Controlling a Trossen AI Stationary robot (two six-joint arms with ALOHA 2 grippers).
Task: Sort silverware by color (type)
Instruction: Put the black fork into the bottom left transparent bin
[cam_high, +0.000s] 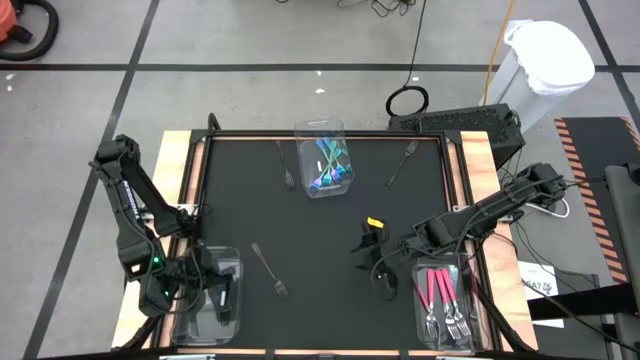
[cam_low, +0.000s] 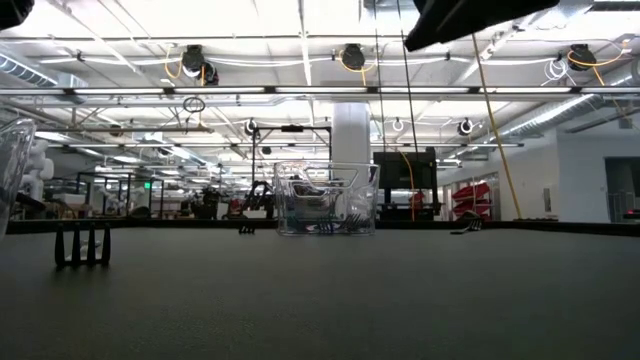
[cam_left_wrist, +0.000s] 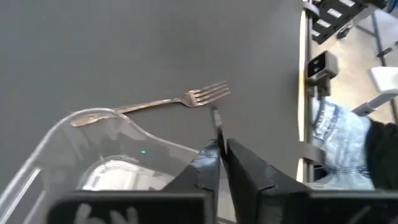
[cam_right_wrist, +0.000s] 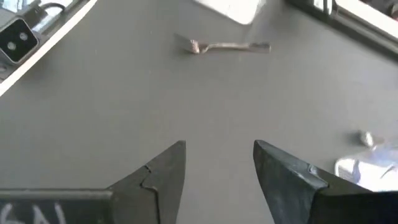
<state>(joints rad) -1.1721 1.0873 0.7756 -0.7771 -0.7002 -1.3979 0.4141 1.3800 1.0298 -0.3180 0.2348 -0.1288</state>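
Left gripper (cam_high: 222, 292): over the near-left clear bin (cam_high: 232, 266), jaws nearly together with a thin dark utensil (cam_left_wrist: 216, 122) between them.
Right gripper (cam_high: 372, 262): above bare tabletop (cam_high: 300, 240) just left of the near-right bin (cam_high: 422, 318), jaws apart, nothing held.
Pink-handled forks (cam_high: 441, 292): in the near-right bin.
Teal-handled pieces (cam_high: 330, 163): in the far centre bin (cam_high: 307, 135).
Loose forks: one near left (cam_high: 269, 269), one far left of centre (cam_high: 285, 166), one far right (cam_high: 402, 161).
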